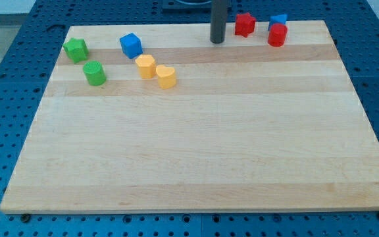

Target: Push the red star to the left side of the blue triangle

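Observation:
The red star (244,24) sits near the view's top edge of the wooden board (196,145), right of centre. The blue triangle (278,20) lies further to the view's right at the top edge, with a red block (277,35) touching it just below. My tip (217,41) is the lower end of a dark rod, just to the view's left of the red star and slightly lower, a small gap apart from it.
A blue cube (131,45), two yellow blocks (145,66) (166,76), a green star (75,49) and a green round block (95,73) stand at the view's upper left. Blue perforated table surrounds the board.

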You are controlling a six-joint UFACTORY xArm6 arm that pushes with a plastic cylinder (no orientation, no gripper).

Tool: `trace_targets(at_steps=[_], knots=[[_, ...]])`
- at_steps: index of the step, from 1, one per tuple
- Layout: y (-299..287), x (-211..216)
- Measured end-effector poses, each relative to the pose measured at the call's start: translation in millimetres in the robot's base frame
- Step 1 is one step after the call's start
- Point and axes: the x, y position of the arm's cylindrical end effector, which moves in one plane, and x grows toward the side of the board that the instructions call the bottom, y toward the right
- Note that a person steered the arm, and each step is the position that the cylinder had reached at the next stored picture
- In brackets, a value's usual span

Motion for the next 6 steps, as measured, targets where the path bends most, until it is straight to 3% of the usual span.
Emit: trace_targets(at_steps=[2,4,5,6], knots=[[14,-45],[88,-44],[94,-44],[46,-44]])
